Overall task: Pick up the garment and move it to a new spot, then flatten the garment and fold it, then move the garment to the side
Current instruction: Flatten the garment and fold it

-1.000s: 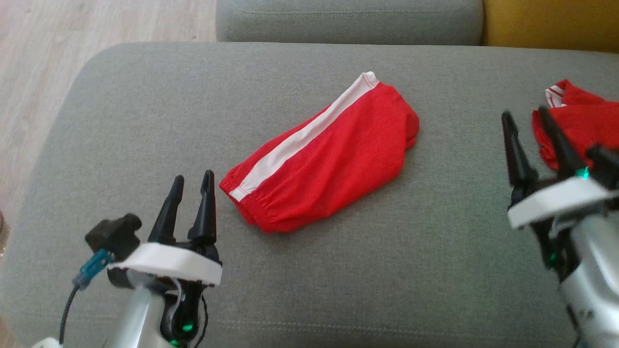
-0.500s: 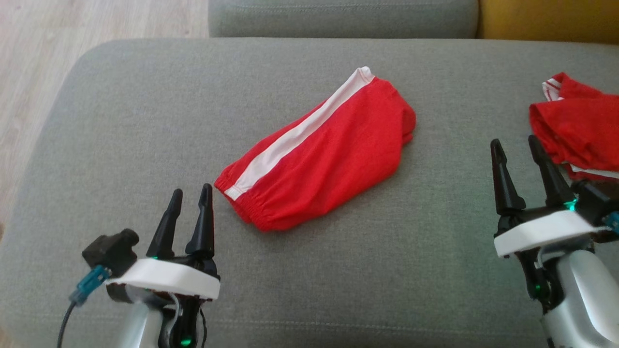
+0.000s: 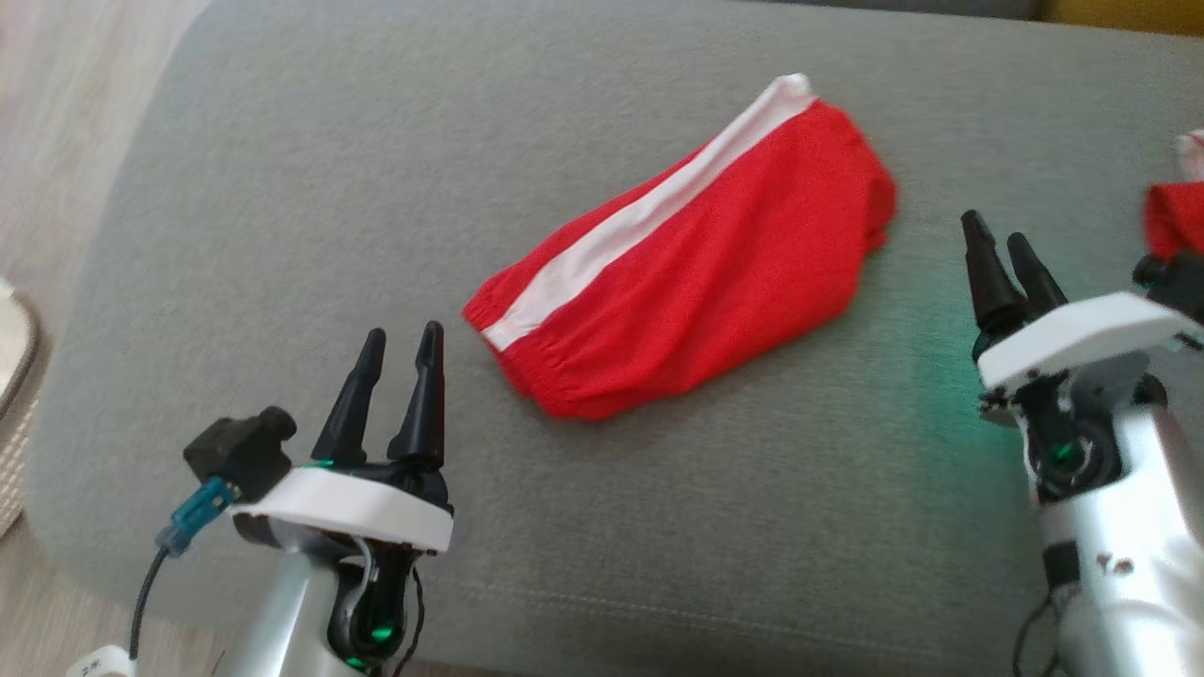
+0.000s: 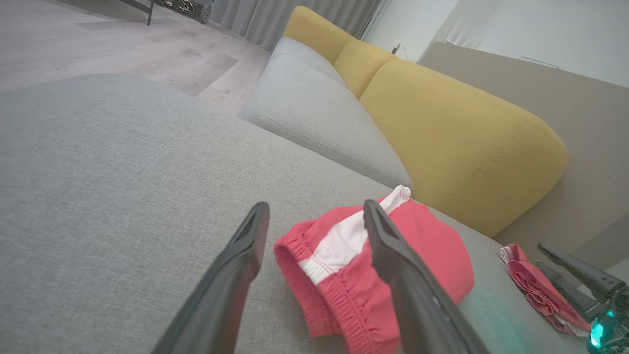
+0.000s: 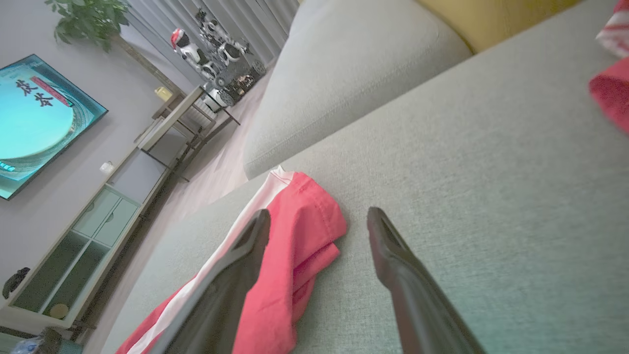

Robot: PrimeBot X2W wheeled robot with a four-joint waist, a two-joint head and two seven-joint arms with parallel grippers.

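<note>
A folded red garment (image 3: 696, 268) with a white side stripe lies on the grey cushion (image 3: 310, 179), slanting from lower left to upper right. The left wrist view shows its elastic waistband end (image 4: 344, 275) just beyond my fingers. My left gripper (image 3: 400, 343) stands open and empty a short way left of the waistband. At the right, my right gripper (image 3: 1002, 244) is open and empty, just right of the garment's far end (image 5: 300, 231). Neither gripper touches the cloth.
A second red garment (image 3: 1176, 212) lies at the right edge of the cushion, behind my right wrist. A woven basket (image 3: 14, 414) stands on the floor at far left. Yellow back cushions (image 4: 457, 128) rise beyond the seat. Bare grey fabric surrounds the folded garment.
The head camera has tilted and shifted, so the whole scene sits differently. My right gripper has come in leftwards, closer to the garment's far end. Both grippers stay open.
</note>
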